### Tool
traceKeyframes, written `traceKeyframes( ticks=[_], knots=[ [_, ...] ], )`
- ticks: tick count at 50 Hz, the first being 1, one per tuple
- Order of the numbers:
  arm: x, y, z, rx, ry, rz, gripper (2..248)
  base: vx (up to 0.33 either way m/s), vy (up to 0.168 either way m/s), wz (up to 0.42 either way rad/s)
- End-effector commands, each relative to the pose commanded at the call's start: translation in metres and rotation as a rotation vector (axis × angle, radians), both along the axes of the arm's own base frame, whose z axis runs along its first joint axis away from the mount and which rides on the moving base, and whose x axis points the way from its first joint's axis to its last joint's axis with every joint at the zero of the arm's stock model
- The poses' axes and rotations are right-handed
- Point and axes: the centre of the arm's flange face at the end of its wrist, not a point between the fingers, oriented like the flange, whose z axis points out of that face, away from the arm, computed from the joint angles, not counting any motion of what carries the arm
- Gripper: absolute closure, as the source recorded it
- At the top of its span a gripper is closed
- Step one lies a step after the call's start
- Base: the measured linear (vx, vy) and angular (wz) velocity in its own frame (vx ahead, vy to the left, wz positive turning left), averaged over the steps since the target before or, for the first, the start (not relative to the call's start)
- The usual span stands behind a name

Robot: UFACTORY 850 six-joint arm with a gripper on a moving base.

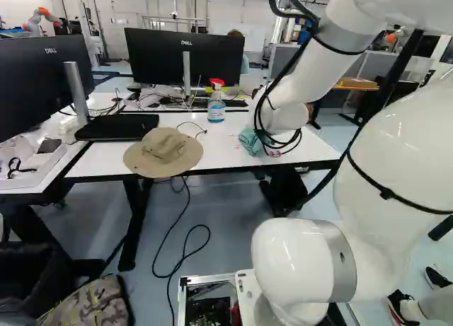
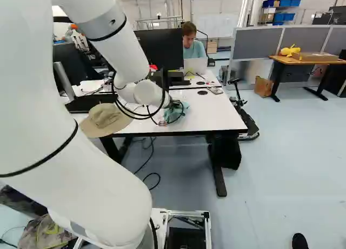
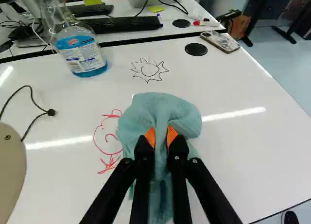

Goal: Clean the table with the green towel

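Ahead of me, past the bench (image 3: 243, 161) with its white top and dark legs, I see a pale wall (image 2: 224, 5) with pipes running up it. At the right of the right base view, grey partitions (image 2: 252, 44) stand behind a wooden desk (image 2: 281, 59). My floor (image 2: 292, 162) is smooth blue-grey; bright streaks of light (image 3: 238, 114) reflect off the bench.
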Motion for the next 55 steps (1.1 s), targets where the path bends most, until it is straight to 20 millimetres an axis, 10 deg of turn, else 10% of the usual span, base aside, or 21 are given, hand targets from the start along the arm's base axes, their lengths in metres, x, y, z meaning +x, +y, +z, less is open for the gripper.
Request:
traceKeyframes(
  ticks=[55],
  knots=[
    [-0.006, 0.069, 0.000, 0.000, -0.001, 0.173, 204, 0.000, 0.000, 0.000]
  ],
)
